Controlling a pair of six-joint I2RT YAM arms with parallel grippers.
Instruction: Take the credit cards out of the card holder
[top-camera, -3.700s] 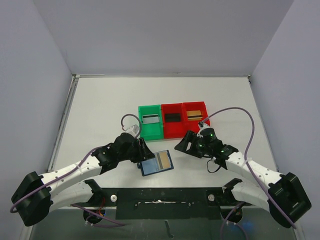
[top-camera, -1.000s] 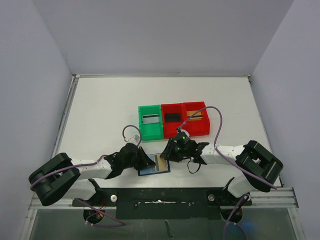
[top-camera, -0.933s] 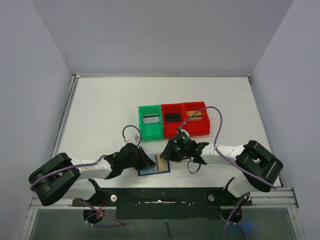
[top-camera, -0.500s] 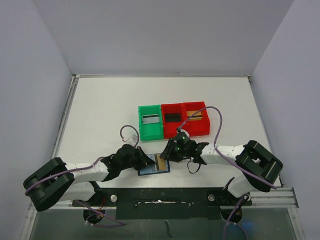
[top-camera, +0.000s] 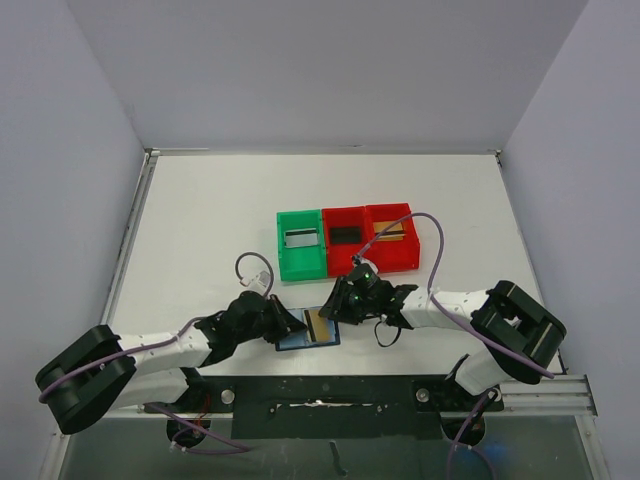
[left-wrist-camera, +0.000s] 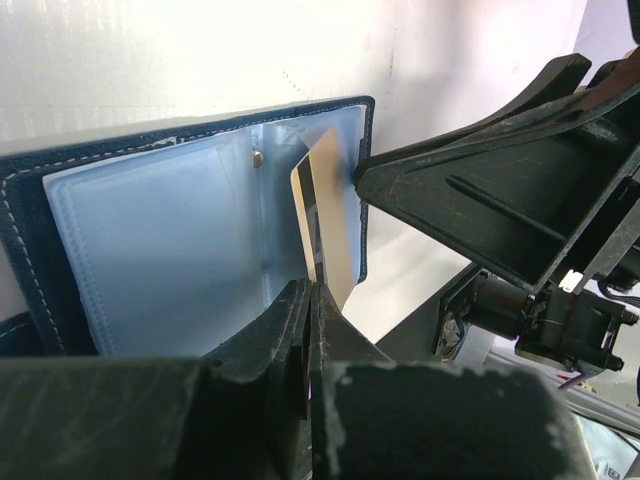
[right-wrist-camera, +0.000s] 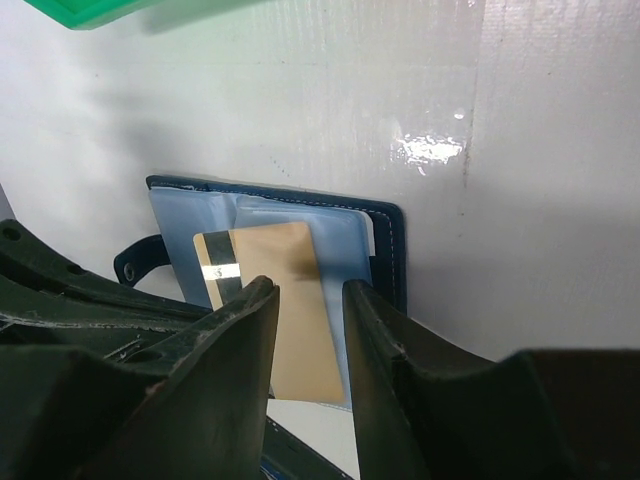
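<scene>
left jaws clamp a card while the right arm braces the holder

the left jaws, a sliver apart a second ago, are now pressed together. in the left wrist view their tips meet the near edge of a tan credit card (left-wrist-camera: 328, 215), which tilts up out of its clear pocket. it reads as a pinch on the card, though the contact itself is tucked between the fingers. the right jaws stand partly apart and hold nothing. one fingertip (left-wrist-camera: 380, 185) touches the right edge of the card holder (left-wrist-camera: 150, 260), apparently pressing it down. a few seconds ago these jaws hung back near the red bins; they have since come down to the holder and are still moving slowly. with the holder braced and the card seemingly gripped, the pull-out looks ready to start. the card is not yet free, and much of it still lies over the pocket.

the holder lies open on the table (top-camera: 200, 220), near the front edge, between the two arms and just in front of the green bin (top-camera: 300, 265). three cards are already out: a greyish card (top-camera: 300, 238) in the green bin, a black card (top-camera: 346, 235) in the middle red bin (top-camera: 347, 264) and a gold card (top-camera: 391, 229) in the right red bin (top-camera: 392, 262).

the left arm (top-camera: 160, 345) stretches low along the table from the lower left, its wrist aimed right at the holder. the right arm (top-camera: 450, 300) folds at its elbow near the right side, and its forearm runs low to the left, ending at the holder's upper right corner.
</scene>
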